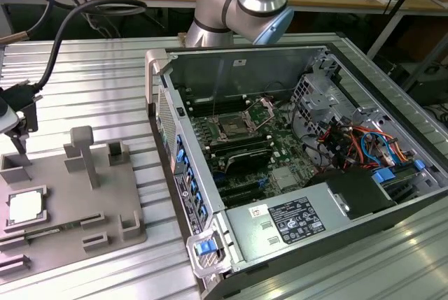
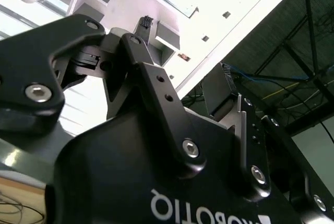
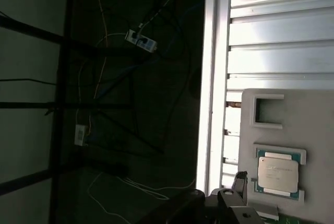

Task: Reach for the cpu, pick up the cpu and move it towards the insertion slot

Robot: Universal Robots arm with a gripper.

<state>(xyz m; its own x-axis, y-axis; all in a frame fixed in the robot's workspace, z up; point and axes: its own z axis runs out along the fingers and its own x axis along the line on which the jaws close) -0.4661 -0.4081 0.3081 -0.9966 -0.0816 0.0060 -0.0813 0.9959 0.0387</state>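
Observation:
The cpu is a flat square chip with a silver top and a thin green rim. It lies in a recess of the grey plastic tray at the exterior view's left. My gripper hangs over the tray's far left corner, a short way behind the cpu and above it, with nothing in it. In the first wrist view the cpu lies flat on the tray close to the gripper. The insertion slot, a silver-framed socket with its load plate raised, sits on the motherboard inside the open computer case.
Raised grey blocks stand on the tray between the cpu and the case. The case's metal side wall rises between tray and motherboard. A black cable loops over the ribbed metal table. Drive cages and coloured wires fill the case's right side.

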